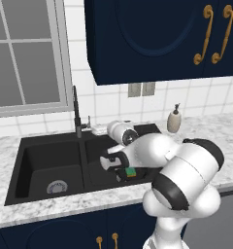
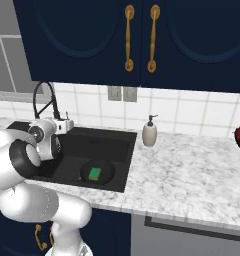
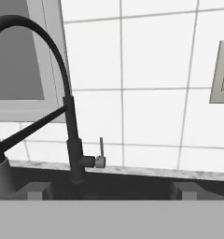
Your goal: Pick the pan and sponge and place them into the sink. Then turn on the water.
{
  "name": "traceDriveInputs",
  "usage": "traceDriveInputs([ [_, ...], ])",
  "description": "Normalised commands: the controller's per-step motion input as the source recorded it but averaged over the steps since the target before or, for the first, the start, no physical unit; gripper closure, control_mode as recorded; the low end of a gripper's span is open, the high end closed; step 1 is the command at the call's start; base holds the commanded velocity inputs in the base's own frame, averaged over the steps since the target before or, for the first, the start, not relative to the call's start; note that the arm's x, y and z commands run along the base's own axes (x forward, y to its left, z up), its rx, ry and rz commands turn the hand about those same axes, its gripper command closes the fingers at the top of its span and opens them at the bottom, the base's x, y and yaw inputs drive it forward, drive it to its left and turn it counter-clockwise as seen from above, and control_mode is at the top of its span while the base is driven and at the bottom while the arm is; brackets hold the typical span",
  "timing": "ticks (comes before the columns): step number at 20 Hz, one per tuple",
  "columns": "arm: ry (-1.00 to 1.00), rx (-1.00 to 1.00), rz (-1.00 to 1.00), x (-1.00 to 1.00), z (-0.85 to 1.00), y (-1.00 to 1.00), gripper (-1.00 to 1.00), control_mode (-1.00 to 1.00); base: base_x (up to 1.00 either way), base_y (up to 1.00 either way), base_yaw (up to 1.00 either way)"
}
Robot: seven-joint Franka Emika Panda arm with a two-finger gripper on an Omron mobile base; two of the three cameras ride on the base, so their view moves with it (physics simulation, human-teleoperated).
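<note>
White-tiled wall backs a marbled grey counter fitted with a black two-basin sink under dark blue cabinets with brass handles.

1. Pan: lies flat in the sink's right basin, in the right base view. Its handle cannot be made out.
2. Sponge: green face up, lies inside the pan. In the left base view it shows just below the arm's forearm.
3. Faucet: black, arched, stands at the back rim of the sink near the divider. Its small side lever points upright. No stream shows at the spout.
4. Gripper: held over the rear of the sink, close to the faucet base and facing the faucet in the hand view. The fingertips show at the bottom of the hand view, set far apart; the jaws are spread wide with nothing between them.
5. Soap bottle: beige, upright on the counter just right of the sink.
6. Wall outlet: on the tiles above the sink's right end.
7. Window: behind the sink's left basin.
</note>
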Motion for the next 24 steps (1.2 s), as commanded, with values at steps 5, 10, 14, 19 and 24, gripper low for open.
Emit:
traceDriveInputs([
  [5, -0.03, 0.0, 0.04, 0.19, 0.0, -0.01, -1.0, -1.0, 0.0, 0.0, 0.0],
  [10, -0.02, 0.0, 0.02, 0.22, 0.0, 0.0, -1.0, -1.0, 0.0, 0.0, 0.0],
  [14, -0.02, 0.0, 0.01, 0.33, 0.0, 0.0, -1.0, -1.0, 0.0, 0.0, 0.0],
  [19, -0.01, 0.0, 0.0, 0.4, 0.0, 0.0, -1.0, -1.0, 0.0, 0.0, 0.0],
  [24, 0.0, 0.0, 0.0, 0.26, -0.01, 0.0, -1.0, -1.0, 0.0, 0.0, 0.0],
])
